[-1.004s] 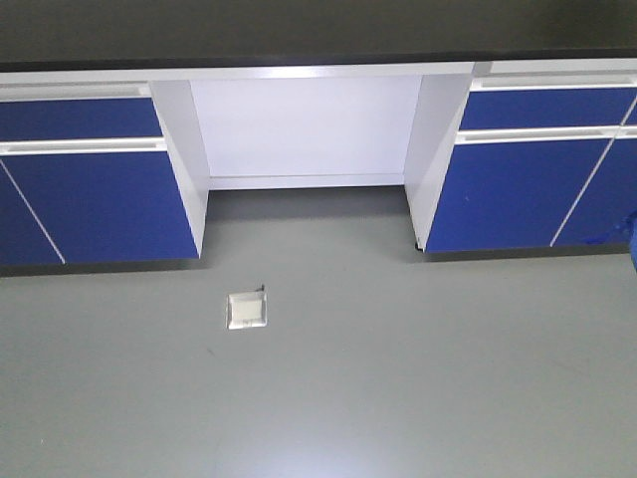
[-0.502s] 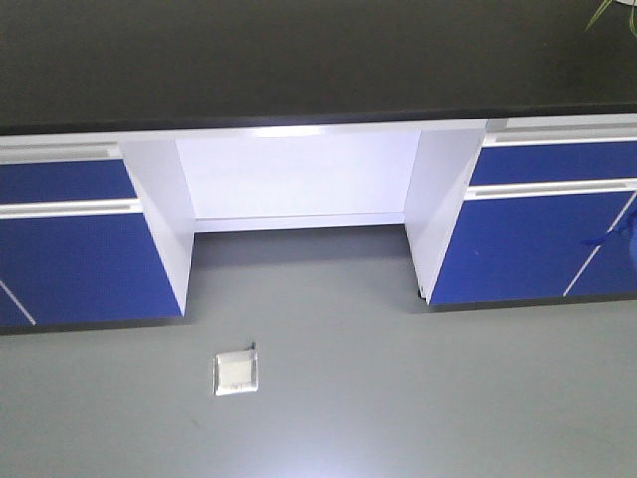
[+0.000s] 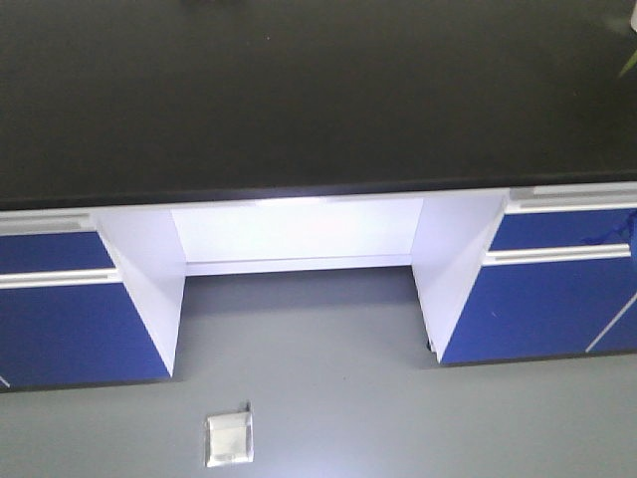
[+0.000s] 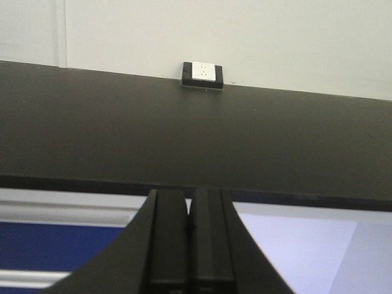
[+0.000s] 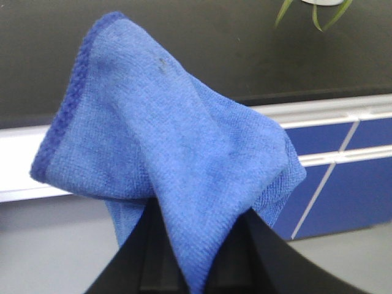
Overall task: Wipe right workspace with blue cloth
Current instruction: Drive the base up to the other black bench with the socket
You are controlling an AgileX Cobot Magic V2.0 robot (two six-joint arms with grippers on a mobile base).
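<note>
Right wrist-mounted view first: our right gripper [image 5: 196, 263] is pinched tight on the small bright blue soft cloth [image 5: 177, 147]. The cloth bunches up over the two black fingers and hides much of what lies behind. Past the cloth we see blue cabinet doors [image 5: 343, 184], then the wide flat black benchtop [image 5: 202, 55], and some thin green leaves [image 5: 312, 13] at the top edge. The cloth is up in the air, not on the benchtop. Our left gripper [image 4: 188, 245] has its two black fingers pressed together with nothing between them. Beyond it the black top runs back to a little black box with a white front [image 4: 203, 75], which sits against the white wall [image 4: 257, 30]. From the front camera we see a small square silver plate [image 3: 228, 439] on the grey floor [image 3: 418, 418], close to us.
</note>
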